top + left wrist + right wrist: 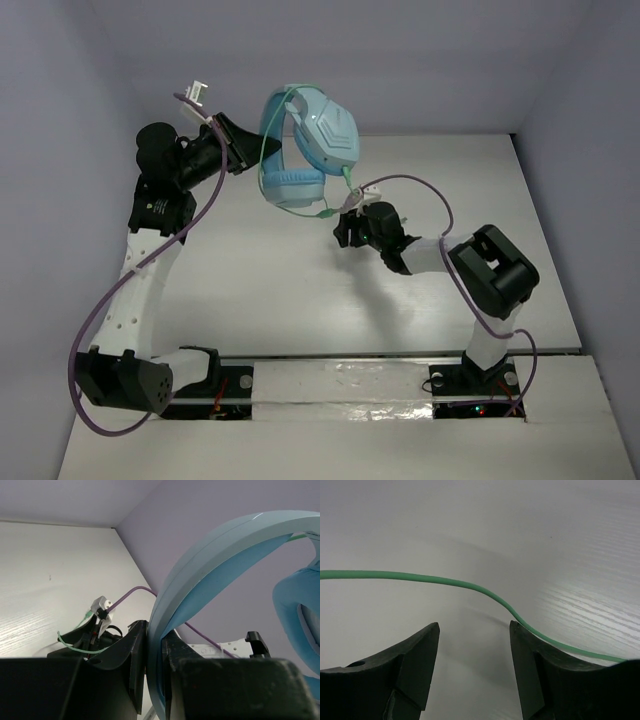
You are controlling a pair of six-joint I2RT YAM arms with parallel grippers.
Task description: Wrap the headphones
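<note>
L fingers (246, 155): clenched on the headphones (305, 145), gripping the headband (210, 560). In my L wrist view the band sits edge-on, one finger pressed against each side.
R fingers (342, 235): released, spread w/ a wide gap and nothing between them.
Headphones posn: off the surface (250, 280), hanging from my L grip toward the far side, roughly mid-width.
Headband shape: light blue, arcs up and to the right out of my L grip in the wrist view.
Ear cups: one shows its angular outer shell (332, 130) to the top cam. The other shows its padded cushion (292, 185), lower and just beside the first.
Cable (470, 586): thin, pale green. In my R wrist view it crosses side to side just beyond my tips, then dips toward the right-hand tip (522, 635). Can't tell if it touches that tip. It isn't inside the gap.
Cable, top cam: one strand follows the headband, and another leaves the lower cup toward my R fingers.
R fingers vs cups: just beside the lower cup, on its near-right side, apart from it.
Surface look: white, w/ faint grain lines in my R wrist view.
Purple robot cables (110, 300): one loops along my L arm, another arcs over my R arm.
</note>
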